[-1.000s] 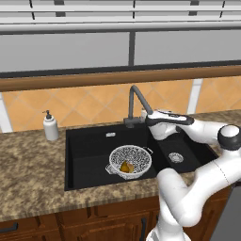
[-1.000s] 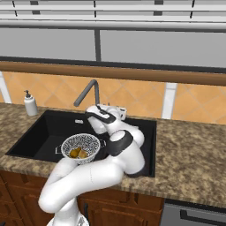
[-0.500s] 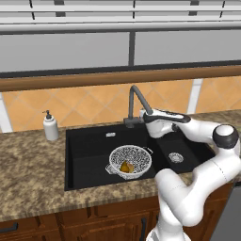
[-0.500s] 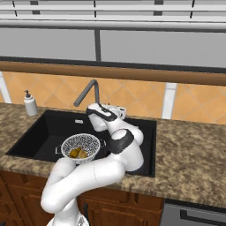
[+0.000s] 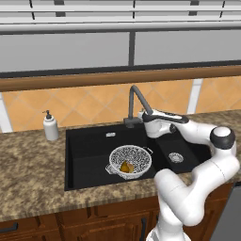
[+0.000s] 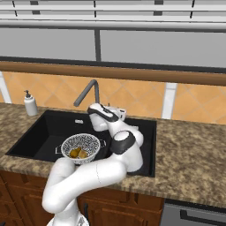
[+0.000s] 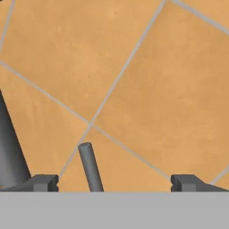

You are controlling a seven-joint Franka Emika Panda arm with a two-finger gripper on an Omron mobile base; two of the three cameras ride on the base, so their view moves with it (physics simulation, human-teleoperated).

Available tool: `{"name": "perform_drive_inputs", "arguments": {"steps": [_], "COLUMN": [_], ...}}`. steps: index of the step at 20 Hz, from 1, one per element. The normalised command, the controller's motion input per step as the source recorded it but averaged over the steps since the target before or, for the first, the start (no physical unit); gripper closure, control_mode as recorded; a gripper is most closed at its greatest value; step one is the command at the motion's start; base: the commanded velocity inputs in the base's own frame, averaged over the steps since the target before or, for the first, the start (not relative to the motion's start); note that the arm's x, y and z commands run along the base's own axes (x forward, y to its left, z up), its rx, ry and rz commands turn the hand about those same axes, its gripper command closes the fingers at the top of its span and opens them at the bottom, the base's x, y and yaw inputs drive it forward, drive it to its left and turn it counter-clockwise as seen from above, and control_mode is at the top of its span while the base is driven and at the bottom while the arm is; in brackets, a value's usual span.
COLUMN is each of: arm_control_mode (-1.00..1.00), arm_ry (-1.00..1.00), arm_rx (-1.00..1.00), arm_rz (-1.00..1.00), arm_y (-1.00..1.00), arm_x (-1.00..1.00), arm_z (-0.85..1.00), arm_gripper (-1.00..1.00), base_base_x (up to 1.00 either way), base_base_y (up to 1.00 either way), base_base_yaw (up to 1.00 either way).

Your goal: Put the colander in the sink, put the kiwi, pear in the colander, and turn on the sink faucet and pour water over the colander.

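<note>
Down in the large basin of the black rectangular double-basin sink point(image 5: 89, 146), the round whitish-grey perforated colander point(image 5: 130, 161) sits upright with the small yellow lumpy pear point(image 5: 124, 167) and the brownish oval kiwi point(image 6: 82, 153) resting inside it, so the fruit is already where the water should fall. What seems left is the tap: the white arm reaches over the basin toward the back wall, bringing the claw point(image 7: 114, 182) up beside the tall dark grey angular faucet point(image 5: 136, 101), just behind the basin on the speckled brown stone surface point(image 5: 33, 169). From the hand camera, the two dark fingertips point(image 7: 42, 182) stand wide apart, holding nothing, and between them rises a slim grey rod, most likely the faucet's side lever point(image 7: 91, 167), against orange wall tiles point(image 7: 147, 89). That spread probably lets the lever pass between the jaws so it can be nudged rather than gripped. A white soap pump bottle point(image 5: 50, 127) stands well apart at the sink's far left.
</note>
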Motion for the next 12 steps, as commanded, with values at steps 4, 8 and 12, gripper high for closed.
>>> {"name": "perform_drive_inputs", "arguments": {"steps": [4,8,12], "arm_control_mode": [-1.00,-1.00,-1.00], "arm_ry": [0.00,0.00,0.00], "arm_rx": [0.00,0.00,0.00], "arm_rz": [0.00,0.00,0.00], "arm_y": [0.00,0.00,0.00], "arm_x": [0.19,0.23,0.18], "arm_z": [-0.07,0.00,0.00], "arm_gripper": [-1.00,-1.00,-1.00], "base_base_x": [0.00,0.00,0.00], "base_base_y": [0.00,0.00,0.00], "base_base_yaw": [0.00,0.00,0.00]}}
